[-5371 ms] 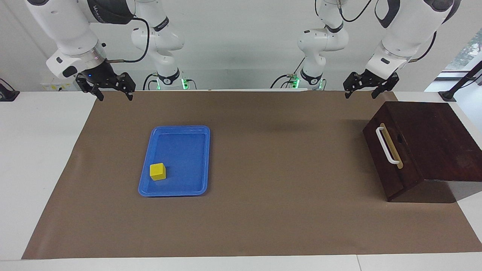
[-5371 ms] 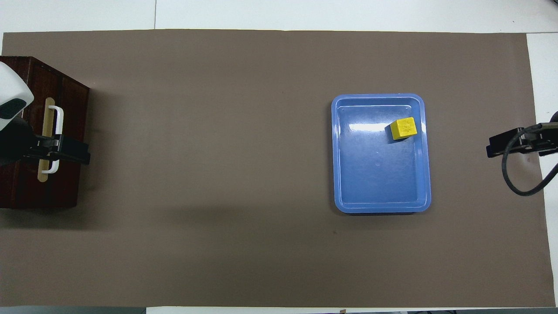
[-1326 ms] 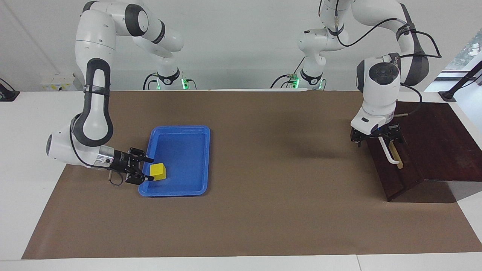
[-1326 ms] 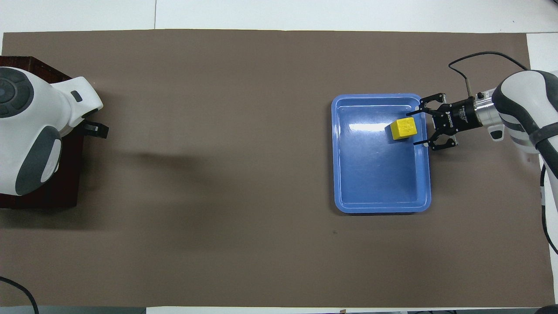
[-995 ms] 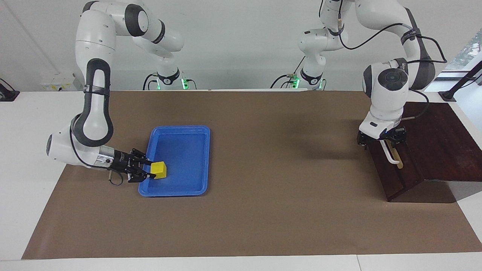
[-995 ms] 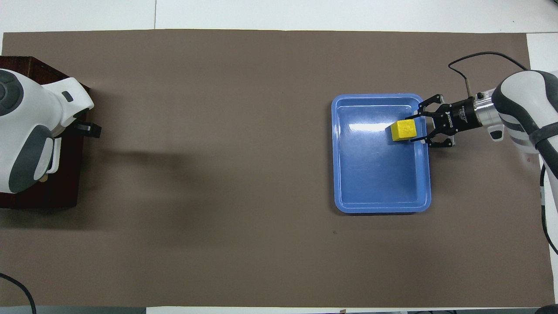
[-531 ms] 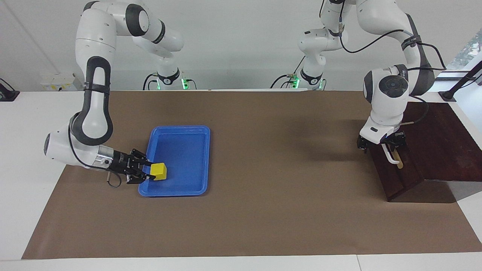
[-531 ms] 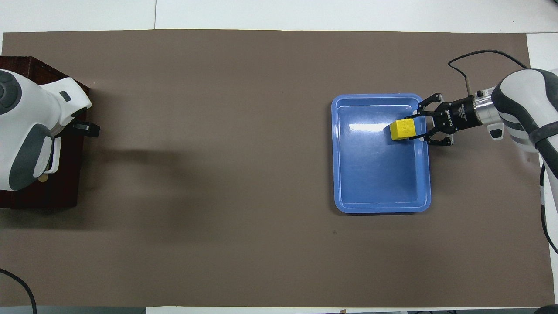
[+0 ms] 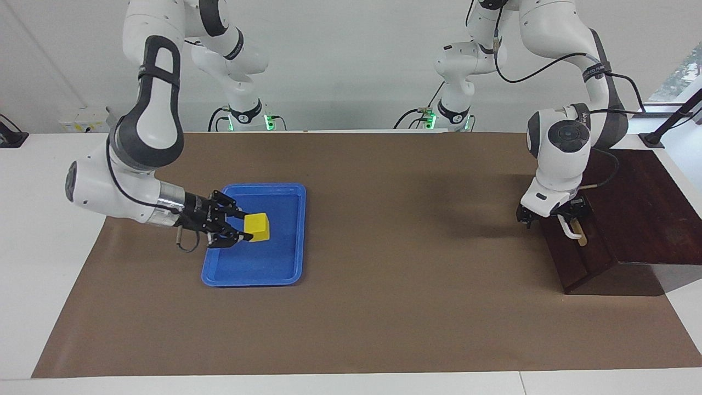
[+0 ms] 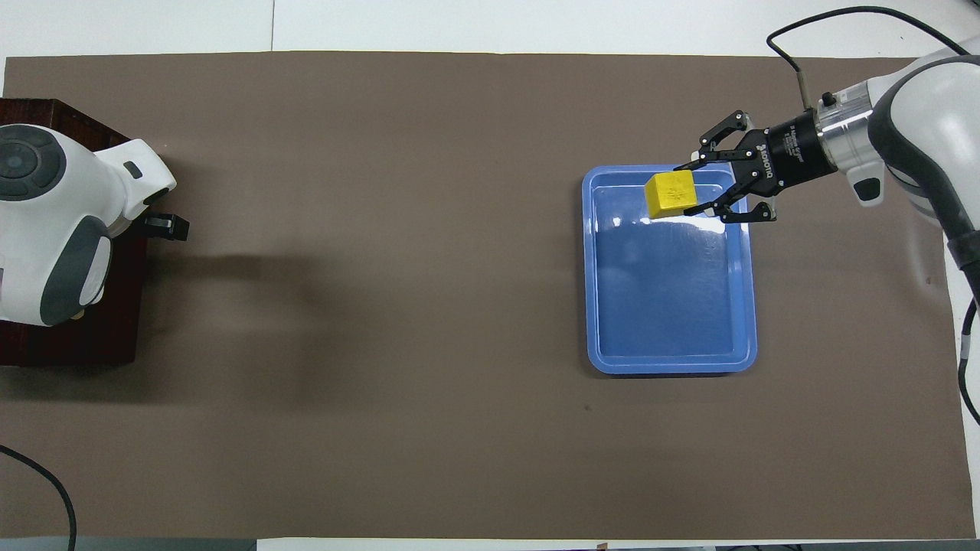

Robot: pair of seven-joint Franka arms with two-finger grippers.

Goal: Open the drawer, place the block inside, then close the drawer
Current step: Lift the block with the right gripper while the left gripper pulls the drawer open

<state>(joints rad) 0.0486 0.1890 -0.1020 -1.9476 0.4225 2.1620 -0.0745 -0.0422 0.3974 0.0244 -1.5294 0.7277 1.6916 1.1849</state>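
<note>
The yellow block (image 9: 256,227) is held in my right gripper (image 9: 245,228), which is shut on it and carries it in the air over the blue tray (image 9: 249,282). In the overhead view the block (image 10: 670,193) and the right gripper (image 10: 693,191) lie over the tray's rim (image 10: 670,368). The dark wooden drawer (image 9: 581,258) stands shut at the left arm's end of the table. My left gripper (image 9: 553,215) is down at the upper end of its white handle (image 9: 571,232). In the overhead view the left arm covers the handle, and only the gripper's tip (image 10: 162,225) shows.
The dark box (image 9: 630,203) that holds the drawer sits on the brown mat (image 9: 384,307); its edge shows in the overhead view (image 10: 115,337). The blue tray holds nothing else.
My right gripper has shut on the block and lifted it off the tray floor, shifting it toward the middle of the table. My left gripper has come down to the drawer handle.
</note>
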